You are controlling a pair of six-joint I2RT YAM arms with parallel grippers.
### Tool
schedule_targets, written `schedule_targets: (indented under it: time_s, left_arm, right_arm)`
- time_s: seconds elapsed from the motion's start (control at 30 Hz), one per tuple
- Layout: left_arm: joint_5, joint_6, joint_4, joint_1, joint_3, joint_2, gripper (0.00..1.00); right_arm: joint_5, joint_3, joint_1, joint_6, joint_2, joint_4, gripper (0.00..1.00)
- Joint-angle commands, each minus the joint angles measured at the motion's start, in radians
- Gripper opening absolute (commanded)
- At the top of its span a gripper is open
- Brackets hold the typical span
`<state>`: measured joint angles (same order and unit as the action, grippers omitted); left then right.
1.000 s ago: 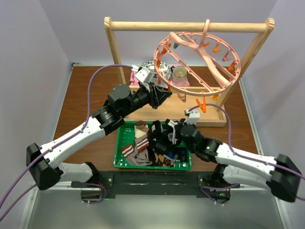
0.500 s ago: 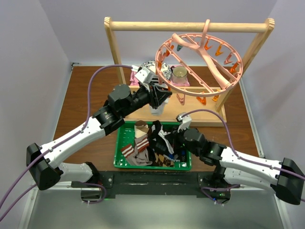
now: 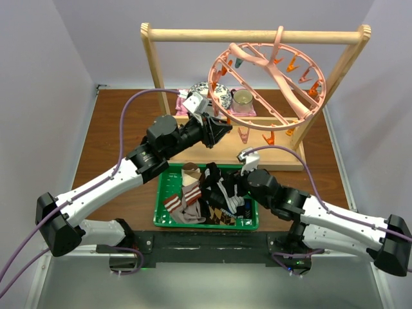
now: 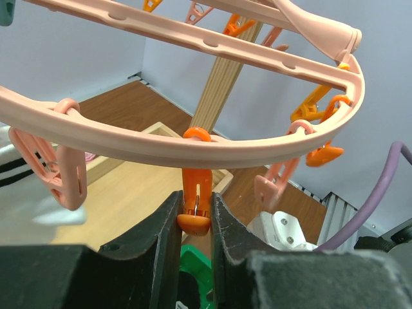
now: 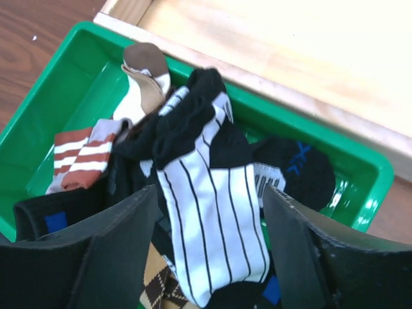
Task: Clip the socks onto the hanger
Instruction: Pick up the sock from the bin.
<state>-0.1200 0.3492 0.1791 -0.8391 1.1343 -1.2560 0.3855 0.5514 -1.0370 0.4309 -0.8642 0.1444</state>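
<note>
Hanger: one round pink plastic hanger [image 4: 161, 149] with spokes and rim clips, hooked on one light wooden frame rack [image 3: 212, 35] in the upper right of the top view; likely light and free to swing, so it probably needs steadying.

Left gripper [image 4: 195, 207]: closed on one orange plastic clip [image 4: 196, 193] under the rim, lower centre of the left wrist view; the clip looks stiff and sprung, best squeezed at its tail end. The total clip count cannot be told.

Socks: a heap of small fabric socks [image 3: 206, 193] in one green plastic tray [image 5: 370, 187], lower centre of the top view. Five patterns show:
- white sock with black pinstripes [image 5: 212, 219];
- brown sock with white stripes [image 5: 80, 158];
- tan argyle sock [image 5: 158, 283];
- black sock with a blue mark [image 5: 299, 170];
- tan-and-white sock [image 5: 145, 77].

Overlap hides any others.

Handling: soft, light and limp; a sock will probably droop and drag its neighbours; pinch the cuff or a raised fold.

Right gripper [image 5: 207, 193]: jaws spread wide, holding nothing, with the pinstriped sock lying between them.
</note>
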Motion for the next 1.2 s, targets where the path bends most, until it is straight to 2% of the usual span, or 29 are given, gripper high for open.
schedule_targets:
  time_s: [0.0, 0.23, 0.47, 0.57, 0.7, 0.73, 0.8, 0.83, 0.87, 1.17]
  left_arm:
    - [0.005, 0.011, 0.043, 0.003, -0.001, 0.024, 0.0]
    - [0.005, 0.008, 0.049, 0.003, -0.01, 0.03, 0.0]
    - [0.006, 0.01, 0.051, 0.005, -0.021, 0.043, 0.0]
    - [0.005, 0.01, 0.049, 0.005, -0.019, 0.043, 0.0]
    - [0.003, 0.008, 0.046, 0.005, -0.015, 0.043, 0.0]
    - [0.005, 0.01, 0.045, 0.006, -0.015, 0.043, 0.0]
    - [0.005, 0.007, 0.045, 0.006, -0.018, 0.043, 0.0]
    - [0.005, 0.008, 0.046, 0.005, -0.019, 0.043, 0.0]
    - [0.005, 0.007, 0.048, 0.005, -0.021, 0.044, 0.0]
    - [0.005, 0.007, 0.053, 0.006, -0.019, 0.038, 0.0]
  right_arm:
    - [0.032, 0.061, -0.018, -0.107, -0.064, -0.057, 0.68]
    - [0.115, 0.119, -0.078, -0.195, -0.194, -0.12, 0.64]
    - [0.174, 0.139, -0.078, -0.196, -0.285, -0.14, 0.59]
    - [0.184, 0.133, -0.078, -0.187, -0.326, -0.181, 0.54]
    - [0.181, 0.122, -0.08, -0.182, -0.348, -0.223, 0.41]
    - [0.174, 0.122, -0.078, -0.184, -0.346, -0.227, 0.31]
    - [0.171, 0.117, -0.078, -0.188, -0.322, -0.235, 0.19]
    - [0.168, 0.116, -0.078, -0.19, -0.309, -0.235, 0.04]
    - [0.164, 0.116, -0.078, -0.19, -0.276, -0.229, 0.0]
    - [0.131, 0.113, -0.096, -0.184, -0.015, -0.163, 0.0]
